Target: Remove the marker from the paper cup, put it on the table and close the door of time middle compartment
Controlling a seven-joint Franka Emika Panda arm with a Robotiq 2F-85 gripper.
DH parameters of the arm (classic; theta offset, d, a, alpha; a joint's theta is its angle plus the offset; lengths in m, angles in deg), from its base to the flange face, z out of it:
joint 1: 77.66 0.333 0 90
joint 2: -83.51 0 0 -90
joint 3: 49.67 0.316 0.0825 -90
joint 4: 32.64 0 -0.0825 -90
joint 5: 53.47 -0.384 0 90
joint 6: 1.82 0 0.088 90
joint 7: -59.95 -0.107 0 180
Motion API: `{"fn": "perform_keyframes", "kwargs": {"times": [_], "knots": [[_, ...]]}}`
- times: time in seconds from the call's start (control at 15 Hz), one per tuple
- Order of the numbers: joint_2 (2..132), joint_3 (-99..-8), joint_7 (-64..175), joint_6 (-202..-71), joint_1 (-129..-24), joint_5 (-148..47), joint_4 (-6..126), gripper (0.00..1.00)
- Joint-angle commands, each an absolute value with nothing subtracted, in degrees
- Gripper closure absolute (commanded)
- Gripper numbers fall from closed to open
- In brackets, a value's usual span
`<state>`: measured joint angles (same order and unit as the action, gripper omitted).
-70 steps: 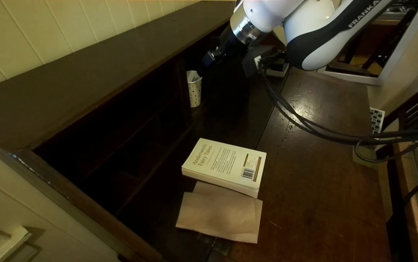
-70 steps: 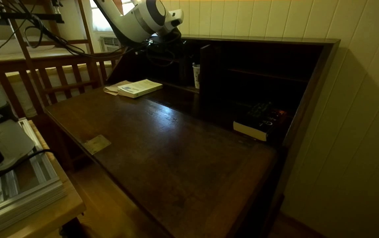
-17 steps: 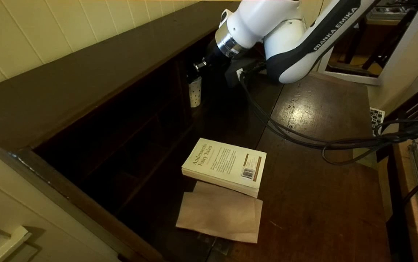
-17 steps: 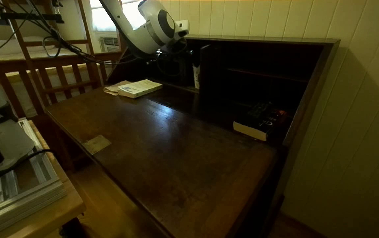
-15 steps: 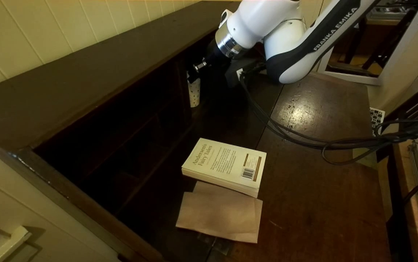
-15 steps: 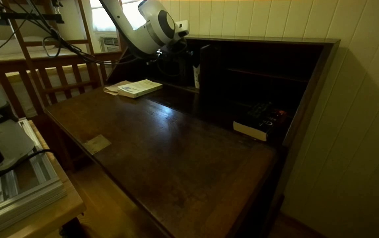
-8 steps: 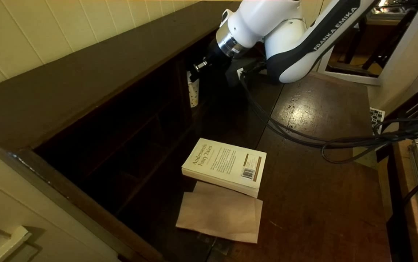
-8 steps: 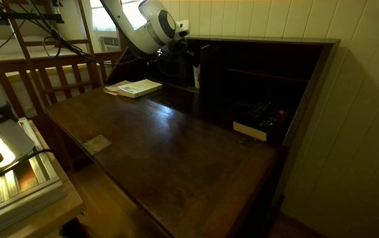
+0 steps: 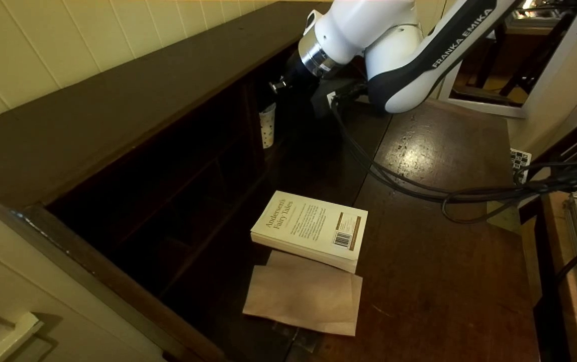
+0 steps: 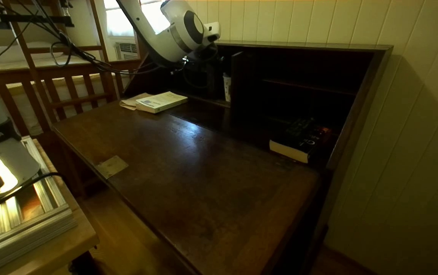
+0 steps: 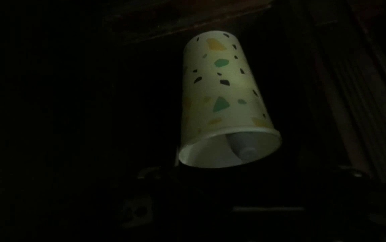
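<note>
The paper cup (image 9: 267, 129), white with coloured flecks, stands by the upright dark door panel (image 10: 238, 86); the cup also shows in an exterior view (image 10: 227, 88). In the wrist view the cup (image 11: 220, 94) appears mouth down, and the grey end of the marker (image 11: 243, 146) is inside it, leaning on the wall. My gripper (image 9: 270, 93) is just above the cup's rim. Its fingers are faint in the dark, but they stand wide open. No finger covers the marker's end. The table (image 9: 434, 261) is dark brown and glossy.
A white book (image 9: 313, 229) and a tan paper sheet (image 9: 303, 301) lie on the table. A black book (image 10: 299, 141) lies at its far end. Dark cubbyholes and the cabinet's top board (image 9: 142, 80) flank the arm. Cables (image 9: 419, 186) hang over the table.
Over several seconds the arm has moved toward the cup and lower. Half a second ago dark fingertips overlapped the cup's top; now they are higher and the rim shows. The cup sits slightly closer to the panel.
</note>
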<state>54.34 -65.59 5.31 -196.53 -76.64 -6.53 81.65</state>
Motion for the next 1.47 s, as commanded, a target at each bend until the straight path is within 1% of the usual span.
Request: {"fn": "perform_keyframes", "kwargs": {"times": [0.0, 0.2, 0.27, 0.33, 0.47, 0.53, 0.73, 0.8, 1.0, 1.07, 1.13, 1.33, 1.4], "knots": [[53.6, -64.4, 4.5, -198.4, -77.8, -7.1, 80.4, 0.00], [53.4, -63.9, 4.4, -198.8, -78.3, -7.1, 80.3, 0.00], [53.3, -63.6, 4.4, -198.8, -78.5, -7.0, 80.3, 0.15], [53.3, -63.3, 4.4, -198.8, -78.7, -6.9, 80.3, 0.26], [53.2, -63.0, 4.5, -199.1, -79.0, -6.9, 80.2, 0.40], [53.2, -63.1, 4.6, -199.2, -78.9, -7.0, 80.1, 0.49], [53.2, -62.8, 4.7, -199.4, -79.1, -7.0, 80.3, 0.69], [53.1, -62.7, 4.8, -199.3, -79.1, -7.0, 80.1, 0.77], [53.1, -62.8, 4.8, -199.3, -79.1, -7.0, 79.6, 0.98], [53.1, -62.9, 4.8, -199.2, -79.0, -7.1, 79.5, 0.99], [53.1, -62.8, 4.8, -199.2, -79.2, -6.9, 79.5, 0.96], [53.3, -62.6, 4.8, -199.0, -79.3, -6.8, 79.7, 0.95], [54.3, -57.2, 15.7, -197.9, -82.8, -16.3, 82.0, 0.95]]}}
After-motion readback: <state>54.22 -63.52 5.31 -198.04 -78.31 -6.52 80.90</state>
